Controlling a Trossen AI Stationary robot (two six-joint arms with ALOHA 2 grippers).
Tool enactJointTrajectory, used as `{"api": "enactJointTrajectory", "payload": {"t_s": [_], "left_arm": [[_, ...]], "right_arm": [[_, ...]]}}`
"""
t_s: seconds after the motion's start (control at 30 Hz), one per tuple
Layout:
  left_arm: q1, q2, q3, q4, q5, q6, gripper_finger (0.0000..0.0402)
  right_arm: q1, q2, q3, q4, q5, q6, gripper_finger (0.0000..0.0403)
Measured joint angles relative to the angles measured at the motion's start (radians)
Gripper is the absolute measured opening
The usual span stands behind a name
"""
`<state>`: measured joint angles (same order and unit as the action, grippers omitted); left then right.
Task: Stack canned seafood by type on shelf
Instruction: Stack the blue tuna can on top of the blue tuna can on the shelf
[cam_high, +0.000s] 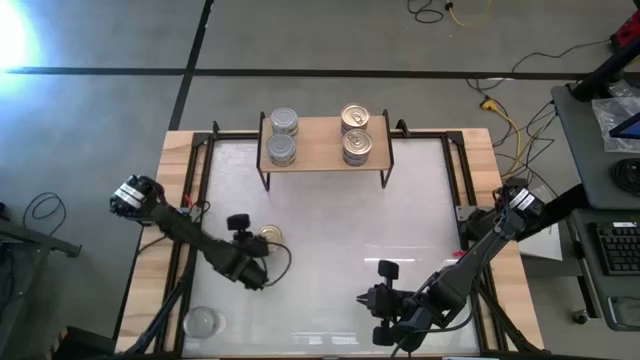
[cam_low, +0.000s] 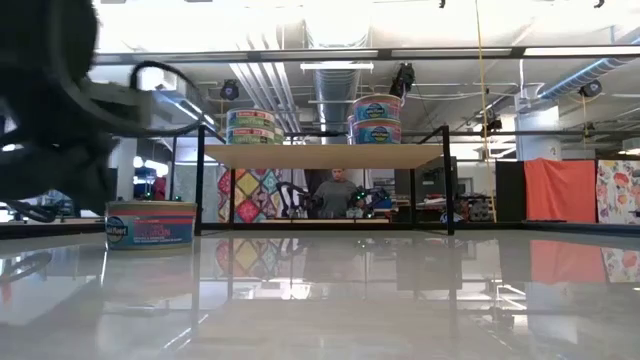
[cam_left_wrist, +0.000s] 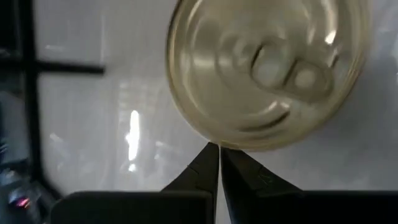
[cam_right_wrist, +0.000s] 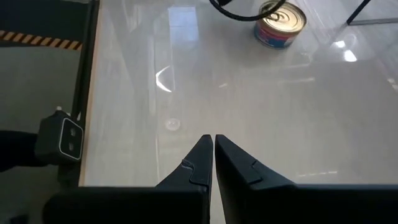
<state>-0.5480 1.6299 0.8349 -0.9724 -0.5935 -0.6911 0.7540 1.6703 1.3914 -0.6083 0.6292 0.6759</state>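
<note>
The shelf (cam_high: 325, 150) stands at the far edge of the bench (cam_high: 330, 250), well ahead of both claws. On it sit two groups of stacked cans: one group (cam_high: 283, 136) at its left end, the other (cam_high: 356, 133) at its right end. A single can (cam_high: 270, 235) rests on the bench just beyond the left claw (cam_high: 262, 258) (its fingertips meet right at the can's rim in the left wrist view), well short of the shelf. The right claw (cam_high: 378, 300) hangs near the bench's front edge, well apart from that can, which lies to its left and ahead.
</note>
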Motion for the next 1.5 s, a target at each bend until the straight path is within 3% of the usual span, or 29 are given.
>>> {"api": "enactJointTrajectory", "payload": {"t_s": [0.37, 0.53, 0.77, 0.97, 1.1, 1.2, 1.37, 1.5], "left_arm": [[0.020, 0.002, 0.021, 0.644, -0.011, 0.269, 0.0002], [0.015, -0.001, 0.058, 0.632, -0.011, 0.279, 0.0003], [-0.037, -0.028, 0.122, 0.354, -0.010, 0.086, 0.0046], [-0.134, -0.042, 0.068, 0.318, -0.061, -0.157, 0.0111], [-0.188, -0.025, 0.021, 0.404, -0.190, -0.290, 0.0157], [-0.198, -0.004, -0.019, 0.512, -0.227, -0.338, 0.0190], [-0.195, 0.045, -0.100, 0.739, -0.257, -0.387, 0.0242], [-0.187, 0.088, -0.131, 0.774, -0.262, -0.441, 0.0280]], "right_arm": [[-0.007, 0.000, -0.015, -0.020, -0.001, 0.001, 0.0011], [-0.035, 0.000, -0.023, -0.054, 0.000, 0.007, 0.0011], [-0.072, 0.000, -0.048, -0.069, 0.000, -0.018, 0.0011], [-0.116, 0.000, -0.087, -0.061, -0.009, -0.041, 0.0011], [-0.145, 0.000, -0.092, -0.052, -0.015, -0.092, 0.0018], [-0.168, 0.000, -0.092, -0.021, -0.031, -0.153, 0.0041], [-0.213, 0.011, -0.093, 0.008, -0.040, -0.247, 0.0106], [-0.261, 0.047, -0.093, 0.024, -0.070, -0.288, 0.0163]]}}
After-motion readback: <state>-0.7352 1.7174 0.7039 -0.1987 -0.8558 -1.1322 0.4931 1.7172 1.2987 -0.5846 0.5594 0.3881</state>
